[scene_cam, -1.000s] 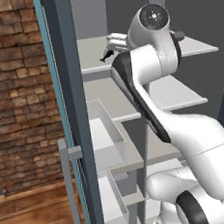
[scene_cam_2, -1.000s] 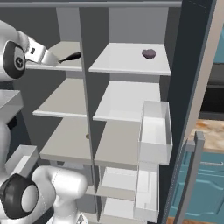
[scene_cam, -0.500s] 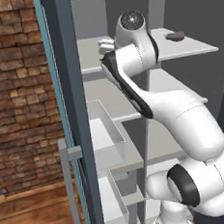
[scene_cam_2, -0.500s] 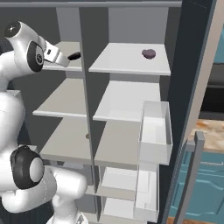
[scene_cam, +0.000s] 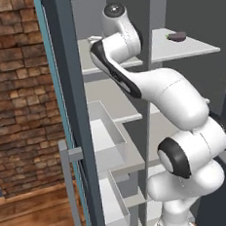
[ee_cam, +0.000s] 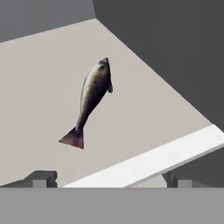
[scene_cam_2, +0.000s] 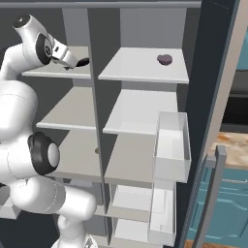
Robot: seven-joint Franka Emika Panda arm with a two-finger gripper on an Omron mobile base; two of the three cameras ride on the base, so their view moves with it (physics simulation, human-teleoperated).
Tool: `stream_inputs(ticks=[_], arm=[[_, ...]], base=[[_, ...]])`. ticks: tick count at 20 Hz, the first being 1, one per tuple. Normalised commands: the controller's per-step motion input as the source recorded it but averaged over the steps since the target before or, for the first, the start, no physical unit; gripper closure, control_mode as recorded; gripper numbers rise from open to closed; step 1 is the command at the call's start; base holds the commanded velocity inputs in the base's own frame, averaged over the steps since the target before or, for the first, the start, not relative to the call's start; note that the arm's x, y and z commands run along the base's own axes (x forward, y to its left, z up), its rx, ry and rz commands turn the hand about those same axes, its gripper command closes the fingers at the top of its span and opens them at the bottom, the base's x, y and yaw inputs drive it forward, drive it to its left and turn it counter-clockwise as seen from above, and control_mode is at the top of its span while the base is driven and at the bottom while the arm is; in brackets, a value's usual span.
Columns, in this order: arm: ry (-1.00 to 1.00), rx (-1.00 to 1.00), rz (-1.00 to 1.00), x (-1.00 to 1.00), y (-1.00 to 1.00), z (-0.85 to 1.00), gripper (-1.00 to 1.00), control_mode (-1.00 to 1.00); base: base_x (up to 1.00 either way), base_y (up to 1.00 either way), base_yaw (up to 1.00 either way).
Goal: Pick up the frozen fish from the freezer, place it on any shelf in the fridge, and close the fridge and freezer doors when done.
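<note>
Since the earlier frames the arm has swung further to the left compartment and its hand has moved up over the top shelf; the cabinet and the things on the shelves have not moved.

In the hand view the frozen fish [ee_cam: 91,98] lies flat on the pale grey shelf [ee_cam: 39,78], head toward 12 o'clock and forked tail toward 7 o'clock. Its body is slim, dark and a little glossy, with a reddish tail. The jaws stand wide apart, one dark fingertip [ee_cam: 41,179] at 7 o'clock and the other at 5 o'clock, and they hold nothing; the fish lies apart from them, beyond the tips. The light front edge of the shelf runs diagonally between the tips and the fish.

In the right base view the gripper [scene_cam_2: 72,63] points at the fish [scene_cam_2: 83,62] on the top left shelf of the freezer [scene_cam_2: 68,72]. The maroon rounded lump [scene_cam_2: 165,59] sits on the top shelf of the fridge [scene_cam_2: 145,68], well apart at 3 o'clock. A grey divider [scene_cam_2: 94,97] stands between the two halves. Around the fish the shelf is bare, with open room on all sides. Both doors stand open; a door bin [scene_cam_2: 170,145] hangs on the right door.
</note>
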Motion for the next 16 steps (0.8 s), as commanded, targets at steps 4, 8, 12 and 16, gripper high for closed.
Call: stream_inputs(ticks=[4,8,12,16], arm=[[0.00,0.00,0.00,0.31,0.03,-0.30,-1.00,-1.00],[0.00,0.00,0.00,0.16,0.00,-0.36,-1.00,-1.00],[0.00,0.00,0.00,0.22,0.00,-0.12,-1.00,-1.00],[0.00,0.00,0.00,0.29,0.00,0.00,-1.00,-1.00]], base=[[0.00,0.00,0.00],[0.00,0.00,0.00],[0.00,0.00,0.00],[0.00,0.00,0.00]])
